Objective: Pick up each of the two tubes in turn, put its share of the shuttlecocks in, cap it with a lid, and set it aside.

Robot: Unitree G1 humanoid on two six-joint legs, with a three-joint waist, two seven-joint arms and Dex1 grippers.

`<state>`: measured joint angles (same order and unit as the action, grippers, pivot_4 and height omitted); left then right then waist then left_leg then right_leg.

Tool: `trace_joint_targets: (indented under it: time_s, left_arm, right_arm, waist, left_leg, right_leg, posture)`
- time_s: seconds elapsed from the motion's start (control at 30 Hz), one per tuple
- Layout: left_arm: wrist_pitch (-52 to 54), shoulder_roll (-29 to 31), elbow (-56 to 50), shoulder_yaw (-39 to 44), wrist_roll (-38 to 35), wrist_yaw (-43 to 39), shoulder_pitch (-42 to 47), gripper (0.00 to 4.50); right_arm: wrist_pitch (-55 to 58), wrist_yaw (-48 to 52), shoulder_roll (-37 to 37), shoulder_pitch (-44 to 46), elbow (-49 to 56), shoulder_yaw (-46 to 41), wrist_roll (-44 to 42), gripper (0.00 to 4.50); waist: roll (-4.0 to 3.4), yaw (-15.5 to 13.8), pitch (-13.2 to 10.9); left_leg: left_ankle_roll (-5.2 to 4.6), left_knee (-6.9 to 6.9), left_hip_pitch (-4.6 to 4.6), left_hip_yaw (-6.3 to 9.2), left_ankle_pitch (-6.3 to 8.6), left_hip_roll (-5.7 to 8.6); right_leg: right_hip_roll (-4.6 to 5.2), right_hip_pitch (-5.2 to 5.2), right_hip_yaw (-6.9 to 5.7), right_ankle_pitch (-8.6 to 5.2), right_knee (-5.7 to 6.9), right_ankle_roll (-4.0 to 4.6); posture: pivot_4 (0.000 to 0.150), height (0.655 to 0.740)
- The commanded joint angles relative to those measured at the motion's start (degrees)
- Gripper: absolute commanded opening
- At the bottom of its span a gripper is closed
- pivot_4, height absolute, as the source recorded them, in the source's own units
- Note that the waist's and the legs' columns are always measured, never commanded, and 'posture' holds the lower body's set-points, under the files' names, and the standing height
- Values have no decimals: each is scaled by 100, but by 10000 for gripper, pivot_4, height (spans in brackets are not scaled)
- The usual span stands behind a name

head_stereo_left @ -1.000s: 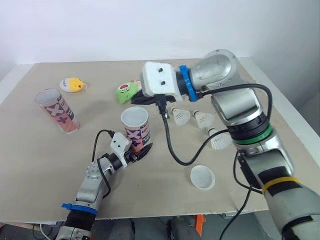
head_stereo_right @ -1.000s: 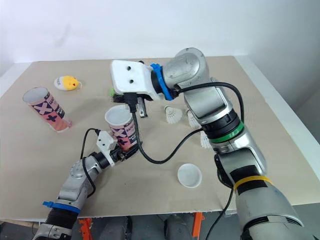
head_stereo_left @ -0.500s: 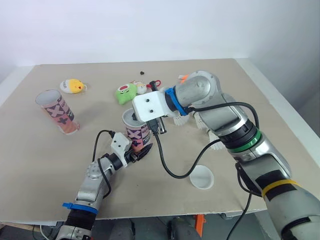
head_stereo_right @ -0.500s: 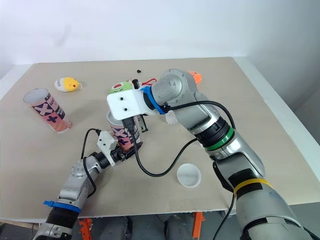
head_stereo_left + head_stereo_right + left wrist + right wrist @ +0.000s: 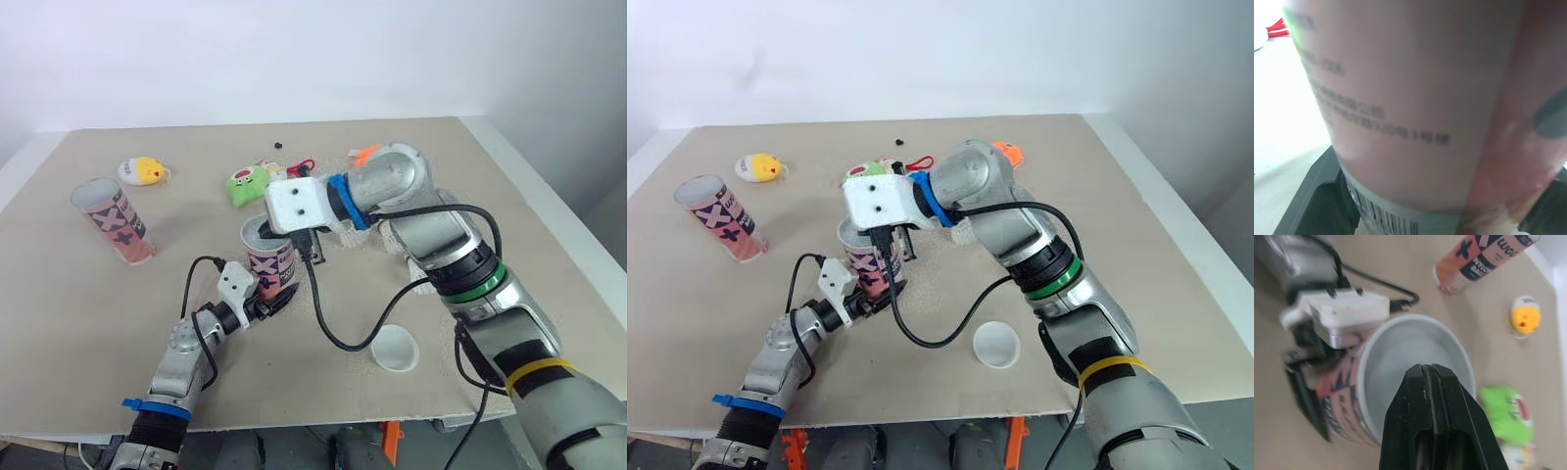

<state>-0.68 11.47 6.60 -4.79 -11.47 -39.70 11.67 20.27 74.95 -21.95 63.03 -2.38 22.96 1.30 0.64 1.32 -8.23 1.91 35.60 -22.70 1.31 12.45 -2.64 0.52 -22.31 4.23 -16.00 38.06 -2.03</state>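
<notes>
A pink-patterned tube (image 5: pixel 271 264) stands upright near the table's front, with my left gripper (image 5: pixel 265 304) around its lower part; black fingers (image 5: pixel 1312 196) flank it in the left wrist view. My right gripper (image 5: pixel 1426 369) hangs just over the tube's open mouth (image 5: pixel 1415 357), fingers shut and pointing in. Nothing shows between them, and the inside looks bare grey. The second tube (image 5: pixel 111 220) stands open at the far left. A white lid (image 5: pixel 395 348) lies at front right. Shuttlecock feathers (image 5: pixel 958 233) peek out behind my right arm.
A yellow toy (image 5: pixel 144 169) and a green toy (image 5: pixel 245 184) lie behind the tubes. Small red (image 5: pixel 299 164) and orange (image 5: pixel 364 152) items sit further back. My right forearm and its black cable (image 5: pixel 338 328) cross the middle of the table.
My right gripper has come down a little nearer to the mouth of the held tube. The left gripper and its tube have stayed put.
</notes>
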Motion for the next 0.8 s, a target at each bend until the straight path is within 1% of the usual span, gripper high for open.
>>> trace_joint_targets:
  time_s: [0.03,0.07,0.1,0.13,0.23,0.27,0.33,0.37,0.4,0.47,0.5,0.6,0.7,0.8]
  left_arm:
    - [400,80,-8,-214,-109,-245,-124,40899]
    - [477,143,-101,-215,-152,-330,-133,44714]
    - [579,212,-208,-207,-219,-433,-143,45000]
    - [680,290,-318,-201,-283,-534,-159,45000]
    - [907,631,-685,-194,-419,-818,-236,45000]
    - [990,806,-823,-176,-458,-935,-275,45000]
    - [1160,1163,-1061,-125,-566,-1178,-360,45000]
    - [1234,1361,-1155,-85,-628,-1320,-408,45000]
    - [1275,1548,-1218,-40,-676,-1451,-450,45000]
    - [1316,1965,-1213,150,-789,-1727,-461,45000]
    - [1316,2124,-1185,239,-847,-1837,-437,45000]
    - [1797,2575,-1304,532,-1453,-2328,-223,45000]
    - [2250,2804,-1517,573,-1824,-2600,100,45000]
    - [2489,2800,-1746,314,-1876,-2712,302,45000]
  right_arm:
    - [831,-246,145,-5,605,-1223,-1284,0]
    - [1173,-378,154,-76,748,-1528,-1606,3157]
    - [1426,-428,87,-223,918,-1771,-1893,6492]
    - [1629,-492,12,-389,1083,-1952,-2111,8615]
    - [2155,-753,-217,-936,1560,-2387,-2630,22348]
    - [2281,-802,-363,-1187,1743,-2479,-2752,28255]
    - [2491,-881,-638,-1651,2070,-2583,-2984,38049]
    - [2501,-950,-760,-1905,2205,-2566,-2987,43804]
    - [2448,-1027,-873,-2160,2306,-2509,-2924,44488]
    - [2197,-1185,-1027,-2779,2425,-2318,-2700,44488]
    - [2088,-1262,-1065,-3019,2439,-2227,-2616,44488]
    - [1391,-1533,-946,-3768,2292,-1770,-2200,44488]
    - [762,-1862,-605,-4155,2020,-1327,-1824,44488]
    - [295,-2223,-195,-4205,1695,-922,-1469,44488]
  waist:
    - [-1,1,-12]
    - [-2,1,-12]
    - [4,-4,-13]
    - [5,-4,-14]
    - [10,5,-18]
    - [12,8,-21]
    - [3,17,-34]
    - [5,29,-40]
    - [12,49,-44]
    - [12,76,-52]
    - [27,84,-59]
    - [34,129,-101]
    - [38,134,-169]
    - [48,134,-183]
  left_leg:
    - [0,1,-14,1,0,0]
    - [0,2,-24,4,0,0]
    - [0,3,-36,7,0,1]
    - [0,3,-45,17,1,1]
    - [10,4,-55,27,10,1]
    - [10,2,-57,24,11,1]
    - [8,-1,-68,21,13,0]
    - [7,-2,-69,18,14,0]
    - [6,-8,-69,16,14,-2]
    - [3,-12,-67,19,16,-10]
    - [3,-16,-67,19,16,-10]
    - [3,-17,-68,22,16,-20]
    - [7,-11,-72,20,14,-21]
    - [14,4,-87,18,10,-20]
  right_leg:
    - [1,-12,-1,8,0,13]
    - [1,-19,-3,15,0,25]
    - [1,-30,-5,15,0,25]
    - [1,-32,-13,15,-1,26]
    - [1,-36,-22,9,-4,30]
    - [1,-40,-18,8,-4,30]
    - [-1,-59,-16,5,-3,33]
    - [-1,-65,-12,4,-1,34]
    - [-4,-69,-9,3,0,36]
    - [-17,-72,-9,-5,1,44]
    - [-17,-75,-9,-7,4,43]
    - [-29,-81,-13,-18,7,38]
    - [-29,-85,-13,-26,12,15]
    - [-27,-91,-11,-19,12,5]
  posture:
    - [1500,7400]
    - [1500,7400]
    - [1500,7400]
    - [1500,7400]
    - [1500,7400]
    - [1500,7400]
    - [1500,7400]
    - [1500,7400]
    - [1500,7400]
    - [1500,7400]
    - [1500,7400]
    - [1500,7400]
    - [1500,7400]
    - [1500,7400]
